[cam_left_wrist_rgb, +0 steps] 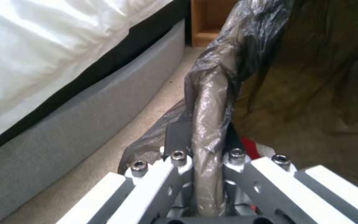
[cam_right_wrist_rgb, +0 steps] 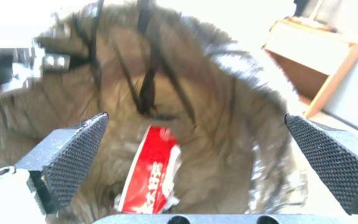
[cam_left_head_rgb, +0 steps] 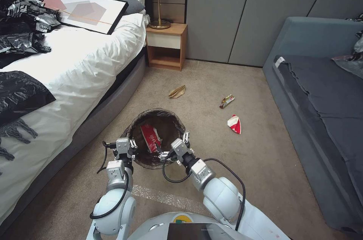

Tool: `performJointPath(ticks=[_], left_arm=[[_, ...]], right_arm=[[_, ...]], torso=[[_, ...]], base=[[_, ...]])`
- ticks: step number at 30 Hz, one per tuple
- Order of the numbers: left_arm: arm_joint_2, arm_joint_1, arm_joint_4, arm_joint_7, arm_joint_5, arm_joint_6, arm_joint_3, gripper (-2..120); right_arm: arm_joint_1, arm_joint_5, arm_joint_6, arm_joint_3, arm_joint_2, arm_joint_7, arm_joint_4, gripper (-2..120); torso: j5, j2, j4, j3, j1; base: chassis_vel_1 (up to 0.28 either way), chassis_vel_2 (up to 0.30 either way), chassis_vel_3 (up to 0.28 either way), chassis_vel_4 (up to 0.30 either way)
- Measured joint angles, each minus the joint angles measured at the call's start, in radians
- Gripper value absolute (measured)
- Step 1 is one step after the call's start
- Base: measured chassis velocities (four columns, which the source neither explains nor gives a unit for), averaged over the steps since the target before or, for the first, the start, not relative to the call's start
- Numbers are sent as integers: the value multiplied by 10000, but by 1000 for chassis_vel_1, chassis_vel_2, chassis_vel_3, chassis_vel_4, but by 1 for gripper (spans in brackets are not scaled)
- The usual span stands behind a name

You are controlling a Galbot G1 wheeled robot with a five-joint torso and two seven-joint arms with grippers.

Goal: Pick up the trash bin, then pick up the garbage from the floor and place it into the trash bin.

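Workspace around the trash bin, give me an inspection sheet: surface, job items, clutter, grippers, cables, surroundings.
Surface: beige carpet floor, a pale tape strip near the robot's base.
Job's things: trash bin lined with a dark bag, a red packet inside; still on the floor, a brown paper bag, a snack wrapper, a red-white packet.
Clutter: black plastic bags with silver foil and a framed picture on the bed.
Grippers: left gripper clamped on the bin's rim; right gripper open above the bin's mouth.
Cables: black cables looped along both forearms.
Surroundings: bed, nightstand with lamp, grey sofa.
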Motion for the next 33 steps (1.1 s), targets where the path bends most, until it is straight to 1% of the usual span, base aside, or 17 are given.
performJointPath(ticks=[6, 9, 10, 12, 13, 16, 18, 19, 21, 23, 24, 26, 28, 30, 33], left_arm=[[1, -15, 92, -20, -33, 4, -25, 0], [7, -12, 126, -25, -68, 4, -40, 0], [7, -12, 126, -25, -68, 4, -40, 0], [12, -13, 130, -23, -100, 2, -43, 0], [12, -13, 130, -23, -100, 2, -43, 0], [29, -33, 129, 3, -145, -19, -50, 0], [34, -37, 130, 8, -154, -25, -52, 0], [54, -41, 130, 18, -169, -44, -64, 0], [61, -42, 129, 21, -174, -50, -71, 0], [89, -43, 114, 28, -204, -70, -102, 0], [89, -43, 114, 28, -204, -70, -102, 0], [116, -43, 89, 32, -244, -78, -134, 0], [124, -43, 80, 33, -262, -80, -147, 0], [153, -50, 70, 35, -331, -86, -212, 0], [174, -64, 70, 35, -378, -90, -237, 0]], right_arm=[[-450, -277, 529, 564, 173, 21, 282, 100], [-876, -630, 1203, 1304, 591, 124, 429, 100], [-876, -630, 1203, 1304, 591, 124, 429, 100], [-1212, -657, 1669, 1862, 882, 342, 582, 100], [-1212, -657, 1669, 1862, 882, 342, 582, 100], [-1784, -467, 2350, 2843, 1261, 671, 876, 100], [-1907, -436, 2510, 3045, 1342, 698, 932, 100], [-2131, -408, 2868, 3465, 1481, 746, 996, 100], [-2212, -403, 3003, 3605, 1539, 769, 1011, 100], [-2604, -344, 3516, 4180, 1767, 871, 1023, 100], [-2604, -344, 3516, 4180, 1767, 871, 1023, 100], [-2890, -369, 3929, 4632, 1981, 1092, 946, 100], [-2981, -400, 4009, 4776, 2062, 1235, 904, 100], [-3358, -437, 4192, 5269, 2279, 1491, 820, 100], [-3639, -421, 4427, 5513, 2395, 1528, 715, 100]], torso=[[0, 0, 1, 0, 0], [0, 0, 1, 0, 0], [0, 0, 1, 0, 0], [0, 0, 0, 0, 0], [0, 0, 0, 0, 0], [0, 0, 0, 0, 0], [0, 0, -1, 0, 0], [0, 0, -1, 0, 0], [-1, 0, 0, 0, 0], [-1, 0, 1, 0, 0], [-1, 0, 1, 0, 0], [0, 0, 0, 0, 0], [0, 0, 0, 0, 0], [0, 0, 1, 0, 0], [-1, 0, 0, 0, 0]], base=[[0, 0, 0, 0], [0, 0, 0, 0], [0, 0, 0, 0], [0, 0, 0, 0], [0, 0, 0, 0], [0, 0, 0, 0], [0, 0, 0, 0], [0, 0, 0, 0], [0, 0, 0, 0], [0, 0, 0, 0], [0, 0, 0, 0], [0, 0, 0, 0], [0, 0, 0, 0], [0, 0, 0, 0], [0, 0, 0, 0]])
